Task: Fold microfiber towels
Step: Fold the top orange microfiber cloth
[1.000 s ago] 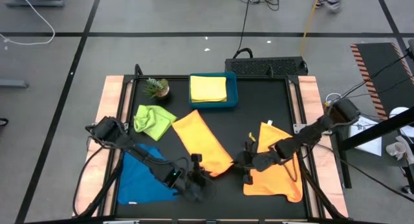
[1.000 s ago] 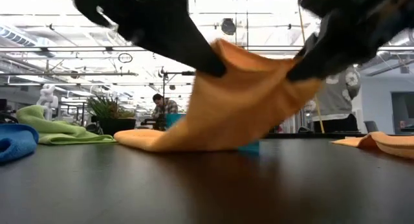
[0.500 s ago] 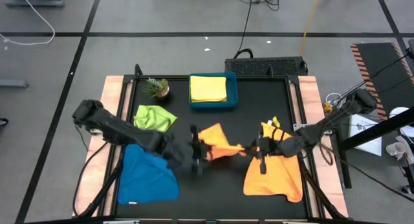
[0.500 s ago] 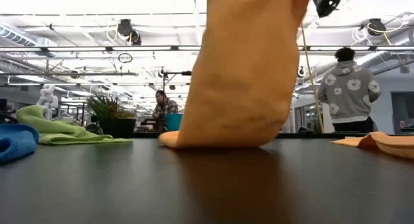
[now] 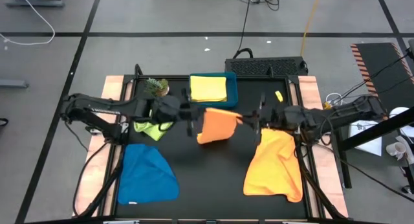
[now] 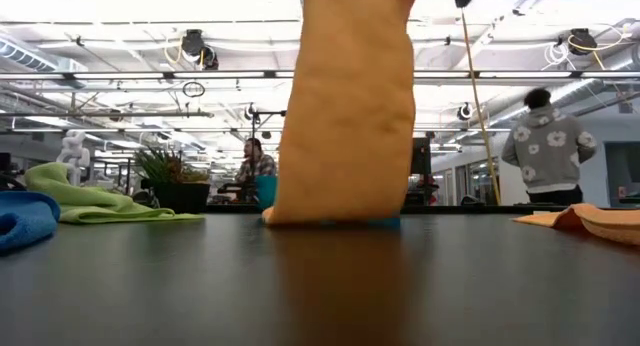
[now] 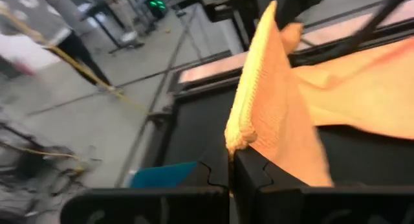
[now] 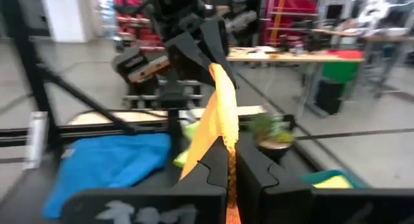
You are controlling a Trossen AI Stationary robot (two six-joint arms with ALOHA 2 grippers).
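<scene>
While both grippers pinch the top corners, the orange towel [image 5: 217, 125] hangs between the left gripper [image 5: 191, 120] and right gripper [image 5: 255, 119]. If one jaw slips, it could drop crooked and bunch up.

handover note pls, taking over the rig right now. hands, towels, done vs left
Left hand and right hand: each shut on a top corner of the lifted orange towel, which hangs with its bottom edge on the table.
Flat and unfolded: second orange towel, blue towel.
Bunched: lime green towel.
Done: yellow towel lies folded in the teal tray.
Left: four towels.
</scene>
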